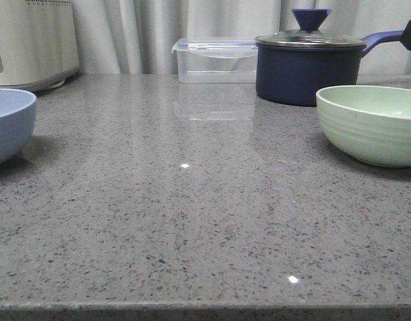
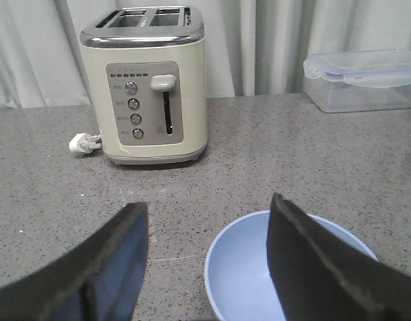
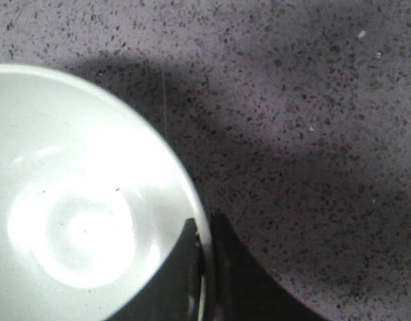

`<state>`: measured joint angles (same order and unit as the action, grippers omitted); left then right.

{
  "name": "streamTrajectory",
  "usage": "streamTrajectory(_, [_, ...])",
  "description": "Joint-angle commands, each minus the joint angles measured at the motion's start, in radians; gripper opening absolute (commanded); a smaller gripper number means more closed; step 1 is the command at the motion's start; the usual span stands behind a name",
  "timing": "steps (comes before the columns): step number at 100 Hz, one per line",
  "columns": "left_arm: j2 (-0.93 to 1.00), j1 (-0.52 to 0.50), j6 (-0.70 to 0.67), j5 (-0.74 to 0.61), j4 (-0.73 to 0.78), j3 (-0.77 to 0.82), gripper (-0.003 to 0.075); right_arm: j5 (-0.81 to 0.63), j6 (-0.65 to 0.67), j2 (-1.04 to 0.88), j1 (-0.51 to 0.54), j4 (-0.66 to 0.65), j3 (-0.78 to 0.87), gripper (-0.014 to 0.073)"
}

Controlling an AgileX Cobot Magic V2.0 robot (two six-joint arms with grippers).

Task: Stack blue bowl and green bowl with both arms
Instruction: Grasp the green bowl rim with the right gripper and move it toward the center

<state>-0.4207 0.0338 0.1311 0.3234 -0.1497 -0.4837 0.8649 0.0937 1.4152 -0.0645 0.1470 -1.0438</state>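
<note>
The blue bowl stands at the far left of the grey counter, cut off by the frame edge. In the left wrist view my left gripper is open, one finger over the inside of the blue bowl and the other outside its rim, above the counter. The green bowl is at the right of the counter. In the right wrist view my right gripper is shut on the rim of the green bowl, one finger inside and one outside. Only a dark edge of my right gripper shows in the front view.
A cream toaster with a loose plug stands behind the blue bowl. A clear lidded container and a navy lidded pot stand at the back by the curtain, the pot just behind the green bowl.
</note>
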Motion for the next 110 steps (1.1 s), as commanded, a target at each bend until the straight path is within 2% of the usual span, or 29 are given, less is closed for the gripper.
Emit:
streamTrajectory(1, [-0.012, -0.003, -0.005, -0.08, -0.014, -0.038, 0.0399, -0.02, -0.023, -0.03, 0.005, 0.003, -0.042, -0.0067])
streamTrajectory(19, [-0.012, -0.003, -0.005, -0.08, -0.018, -0.038, 0.0399, 0.029, -0.044, -0.03, -0.049, 0.006, -0.123, -0.0067])
streamTrajectory(52, [-0.012, -0.003, -0.005, -0.08, -0.032, -0.038, 0.0399, 0.027, -0.044, 0.034, -0.304, 0.015, -0.239, -0.0067])
streamTrajectory(72, [-0.012, -0.003, -0.005, -0.08, -0.032, -0.038, 0.0399, -0.001, -0.044, 0.125, -0.416, 0.033, -0.296, -0.0067])
streamTrajectory(92, [-0.012, -0.003, -0.005, -0.08, -0.032, -0.038, 0.0399, -0.02, -0.044, 0.194, -0.48, 0.033, -0.34, -0.0067])
streamTrajectory(110, [-0.012, -0.003, -0.005, -0.08, -0.032, -0.038, 0.0399, -0.034, -0.044, 0.225, -0.494, 0.033, -0.368, -0.0061])
